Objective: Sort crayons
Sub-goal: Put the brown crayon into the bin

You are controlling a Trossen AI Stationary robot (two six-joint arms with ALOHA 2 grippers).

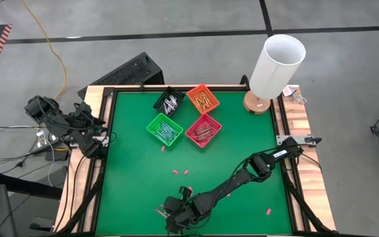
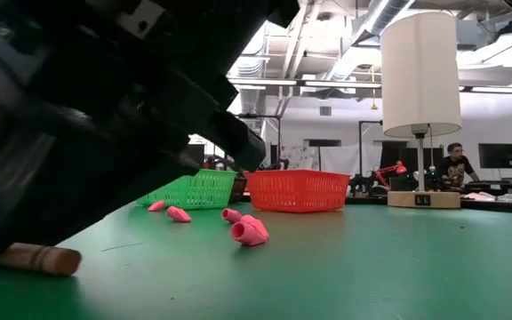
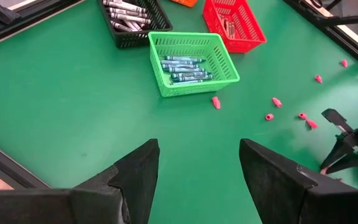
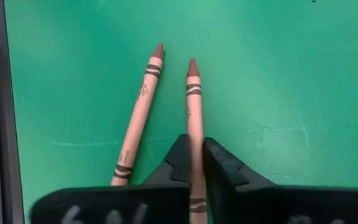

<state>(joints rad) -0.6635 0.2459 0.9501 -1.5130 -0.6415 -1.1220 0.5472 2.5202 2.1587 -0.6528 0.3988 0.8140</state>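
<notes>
Right gripper (image 4: 196, 163) sits low at the bench's (image 1: 242, 131) near edge, jaws clamped on one brown crayon (image 4: 194, 112); its neighbour crayon (image 4: 140, 115) lies just beside and risks being dragged or knocked off on lifting; left gripper (image 3: 197, 171) waits, jaws apart.

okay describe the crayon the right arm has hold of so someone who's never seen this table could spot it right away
Start at the green table and follow the right arm to its near edge, far from the bins. There the right end effector is shut on a brown crayon. A second brown crayon lies loose beside it, angled away; the held one runs straight between the fingers.
</notes>
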